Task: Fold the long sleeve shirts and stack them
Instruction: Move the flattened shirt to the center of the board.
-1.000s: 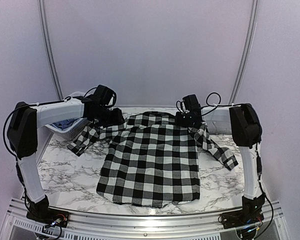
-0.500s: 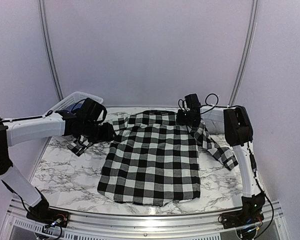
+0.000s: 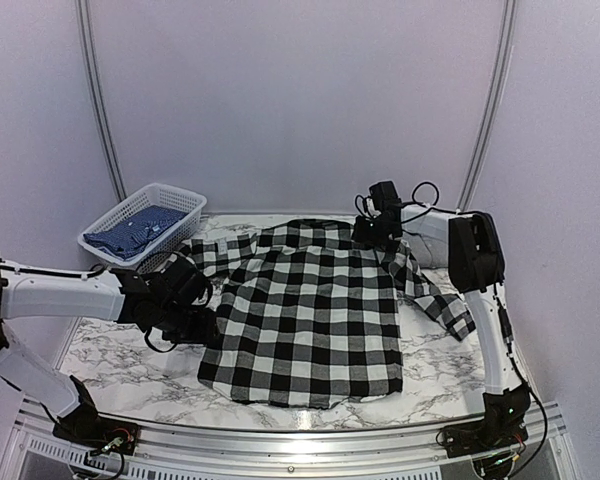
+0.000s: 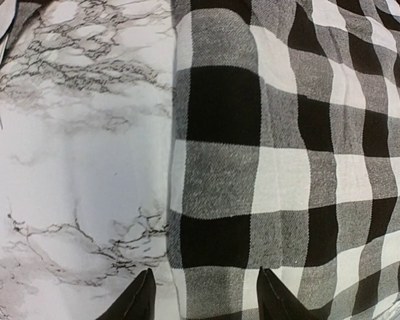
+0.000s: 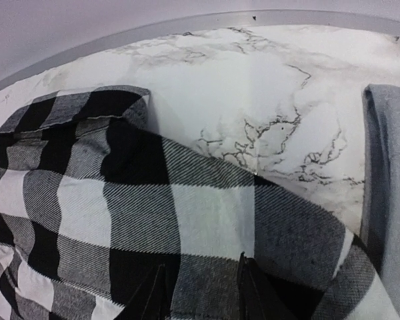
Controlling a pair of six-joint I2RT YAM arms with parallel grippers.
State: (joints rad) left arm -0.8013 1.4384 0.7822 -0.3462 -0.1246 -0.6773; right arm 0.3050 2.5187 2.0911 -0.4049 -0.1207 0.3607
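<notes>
shirt (image 3: 305,310) flat on table (image 3: 130,370); left claw (image 4: 203,297) spread over its side edge

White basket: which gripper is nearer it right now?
Left. Left gripper lies just in front of the basket, at the shirt's left edge; right gripper is across the shirt.

White basket (image 3: 188,208), marble table (image 3: 440,362)
</notes>
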